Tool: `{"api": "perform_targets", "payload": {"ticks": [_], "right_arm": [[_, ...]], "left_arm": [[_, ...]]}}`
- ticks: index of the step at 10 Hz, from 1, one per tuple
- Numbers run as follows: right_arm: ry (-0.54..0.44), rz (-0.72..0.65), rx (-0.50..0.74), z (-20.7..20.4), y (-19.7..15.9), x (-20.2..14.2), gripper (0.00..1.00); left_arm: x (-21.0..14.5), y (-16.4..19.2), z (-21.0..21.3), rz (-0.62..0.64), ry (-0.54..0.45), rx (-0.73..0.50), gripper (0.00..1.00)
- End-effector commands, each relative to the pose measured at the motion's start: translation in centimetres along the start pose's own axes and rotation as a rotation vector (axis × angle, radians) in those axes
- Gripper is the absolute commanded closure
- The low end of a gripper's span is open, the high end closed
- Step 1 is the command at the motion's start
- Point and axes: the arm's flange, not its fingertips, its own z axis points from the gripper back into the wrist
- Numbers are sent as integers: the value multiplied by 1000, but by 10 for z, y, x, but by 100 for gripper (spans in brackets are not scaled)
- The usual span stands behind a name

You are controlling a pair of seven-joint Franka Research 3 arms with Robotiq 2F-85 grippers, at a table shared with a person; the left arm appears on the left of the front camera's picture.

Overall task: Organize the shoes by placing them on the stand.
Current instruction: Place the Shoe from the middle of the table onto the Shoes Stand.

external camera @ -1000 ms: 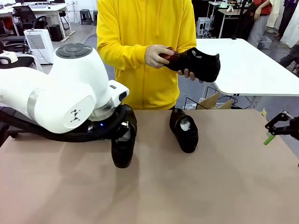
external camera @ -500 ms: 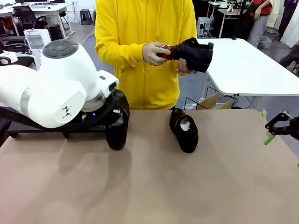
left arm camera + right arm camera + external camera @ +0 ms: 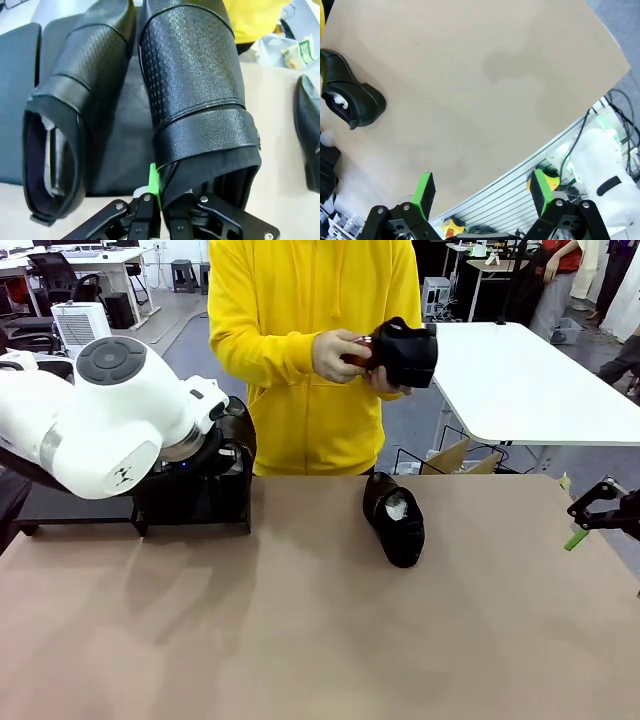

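Note:
My left gripper [image 3: 162, 197] is shut on the heel rim of a glossy black shoe [image 3: 195, 95], held over the matte-black stand [image 3: 125, 150]; whether the shoe touches the stand I cannot tell. A second shoe [image 3: 70, 110], stuffed with white paper, lies on the stand right beside it. In the front view the stand [image 3: 190, 502] sits at the table's far left, under my left arm. A third shoe [image 3: 395, 518] lies on the tan table near the far middle. The person in yellow holds another shoe [image 3: 408, 352] in both hands. My right gripper [image 3: 482, 192] is open and holds nothing, at the table's right edge.
The tan table [image 3: 320, 640] is bare across the front and right. A white table [image 3: 530, 380] stands behind on the right. My white left arm [image 3: 110, 420] covers most of the stand from the front. Cables and robot base parts [image 3: 600, 170] lie below the table edge.
My left arm has carried its shoe left and away from the table's middle to over the stand. The person has turned and raised the shoe in their hands. My right gripper has not moved.

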Motion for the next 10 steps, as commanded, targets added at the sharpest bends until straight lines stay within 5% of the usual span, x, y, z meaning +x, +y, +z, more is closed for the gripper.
{"api": "perform_targets", "payload": {"ticks": [1, 10], "right_arm": [[5, 18, -1, 0, 0, 0, 0], [5, 18, -1, 0, 0, 0, 0]], "left_arm": [[10, -19, -7, 29, -33, 30, 100], [25, -3, -42, 55, -28, 128, 100]]}}
